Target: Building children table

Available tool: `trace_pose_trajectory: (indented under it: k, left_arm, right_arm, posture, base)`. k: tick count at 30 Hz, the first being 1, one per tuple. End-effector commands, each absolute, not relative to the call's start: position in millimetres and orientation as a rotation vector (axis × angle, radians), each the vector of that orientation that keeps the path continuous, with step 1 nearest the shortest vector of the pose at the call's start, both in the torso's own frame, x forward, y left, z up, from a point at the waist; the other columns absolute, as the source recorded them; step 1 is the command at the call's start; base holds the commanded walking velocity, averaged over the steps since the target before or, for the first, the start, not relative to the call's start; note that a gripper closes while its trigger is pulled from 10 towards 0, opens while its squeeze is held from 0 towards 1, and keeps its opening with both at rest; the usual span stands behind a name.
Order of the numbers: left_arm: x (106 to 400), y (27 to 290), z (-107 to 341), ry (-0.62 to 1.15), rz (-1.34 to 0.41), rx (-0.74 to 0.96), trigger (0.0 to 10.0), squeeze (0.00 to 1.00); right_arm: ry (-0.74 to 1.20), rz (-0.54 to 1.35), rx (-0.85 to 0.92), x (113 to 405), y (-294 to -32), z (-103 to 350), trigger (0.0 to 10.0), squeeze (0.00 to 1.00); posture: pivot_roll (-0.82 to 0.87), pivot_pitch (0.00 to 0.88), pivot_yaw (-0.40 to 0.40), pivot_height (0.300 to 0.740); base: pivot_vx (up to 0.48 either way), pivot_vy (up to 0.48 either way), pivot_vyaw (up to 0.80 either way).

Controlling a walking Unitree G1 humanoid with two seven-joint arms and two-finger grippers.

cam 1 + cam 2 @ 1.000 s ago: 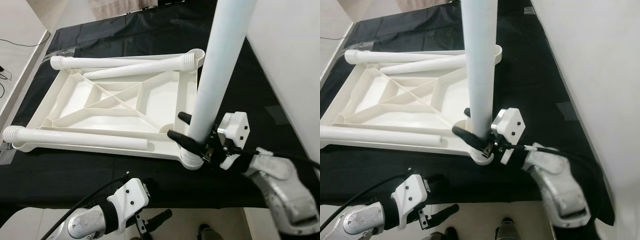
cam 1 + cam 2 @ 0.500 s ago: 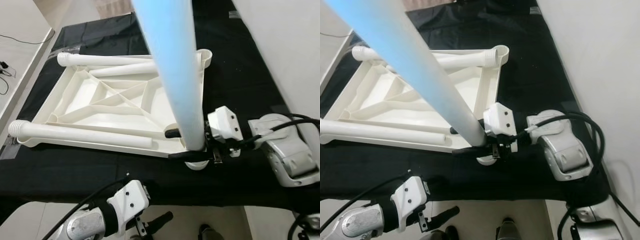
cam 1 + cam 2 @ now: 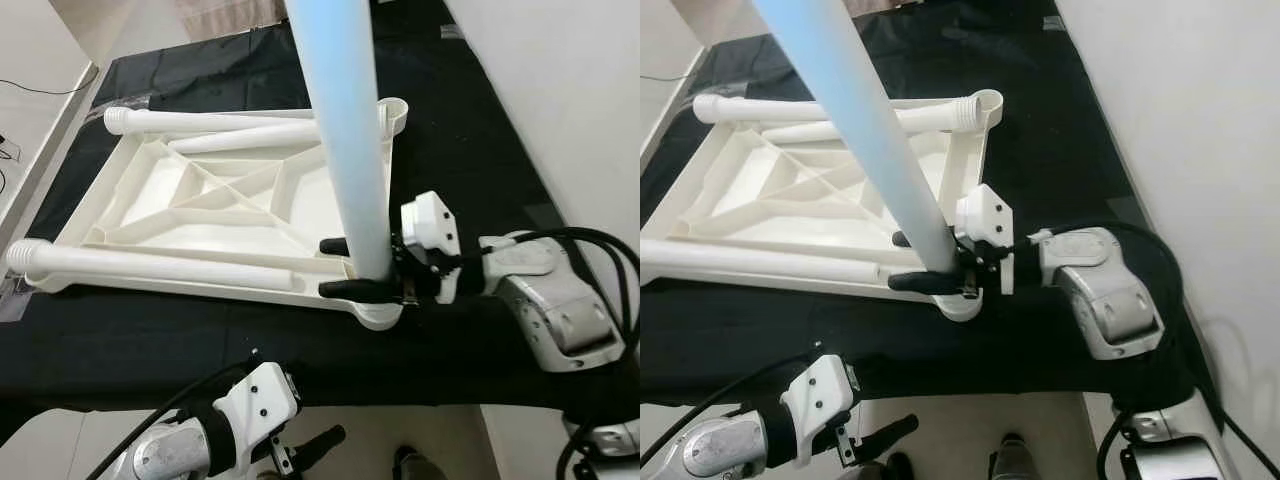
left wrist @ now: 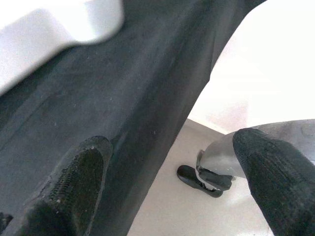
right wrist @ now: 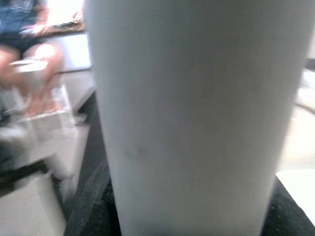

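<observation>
Here the right pincer (image 3: 352, 268) clamps a smooth white table leg (image 3: 345, 140); it stands near-upright at the upturned tabletop's (image 3: 235, 205) corner.

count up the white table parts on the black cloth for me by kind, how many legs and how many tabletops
Table legs: 4 – upright leg in the right gripper, far leg, angled leg, near leg.
Tabletops: 1 – upturned tabletop.
Total: 5.
</observation>
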State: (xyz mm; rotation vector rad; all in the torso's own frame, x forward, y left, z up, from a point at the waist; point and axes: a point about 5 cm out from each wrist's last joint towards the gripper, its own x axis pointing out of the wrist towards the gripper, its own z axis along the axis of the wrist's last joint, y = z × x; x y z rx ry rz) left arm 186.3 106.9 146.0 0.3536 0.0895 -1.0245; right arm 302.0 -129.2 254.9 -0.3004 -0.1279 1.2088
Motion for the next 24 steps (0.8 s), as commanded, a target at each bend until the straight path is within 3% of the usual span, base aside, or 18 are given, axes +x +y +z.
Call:
trace_pose_trajectory:
  k: [1,10,12,13,14,15,17,24]
  left_arm:
    - [182.7,106.6,142.4,0.116,-1.033,0.345,10.0,0.00]
    - [182.6,107.7,142.1,0.119,-1.033,0.350,10.0,0.00]
    - [182.4,108.1,141.7,0.120,-1.033,0.352,10.0,0.00]
    - [182.4,108.1,141.7,0.120,-1.033,0.352,10.0,0.00]
    - [182.1,108.1,141.3,0.121,-1.032,0.355,10.0,0.00]
    - [182.1,108.1,141.3,0.121,-1.032,0.355,10.0,0.00]
    - [182.0,108.3,141.0,0.121,-1.032,0.357,10.0,0.00]
    - [182.9,108.8,139.5,0.121,-1.032,0.360,10.0,0.00]
  right_arm:
    - [0.004,1.064,-0.223,310.0,-140.5,231.4,10.0,0.00]
    - [0.035,0.749,-0.204,312.0,-156.8,220.0,10.0,0.00]
    - [0.060,0.567,-0.178,307.0,-158.0,211.1,10.0,0.00]
    - [0.060,0.567,-0.178,307.0,-158.0,211.1,10.0,0.00]
    - [0.067,0.313,-0.137,297.5,-161.4,200.6,10.0,0.00]
    - [0.067,0.313,-0.137,297.5,-161.4,200.6,10.0,0.00]
    - [0.035,0.126,-0.203,281.3,-163.7,194.9,10.0,0.00]
    - [0.094,0.083,-0.194,255.3,-142.6,170.7,10.0,0.00]
  posture:
    - [-0.02,0.352,0.147,0.740]
    - [-0.02,0.348,0.146,0.740]
    - [-0.03,0.345,0.136,0.740]
    - [-0.03,0.345,0.136,0.740]
    - [-0.02,0.342,0.129,0.740]
    - [-0.02,0.342,0.129,0.740]
    - [-0.03,0.339,0.124,0.740]
    - [-0.03,0.322,0.137,0.740]
  base:
    - [0.000,0.000,0.00]
    - [0.000,0.000,0.00]
    - [0.000,0.000,0.00]
    - [0.000,0.000,0.00]
    - [0.000,0.000,0.00]
    - [0.000,0.000,0.00]
    - [0.000,0.000,0.00]
    - [0.000,0.000,0.00]
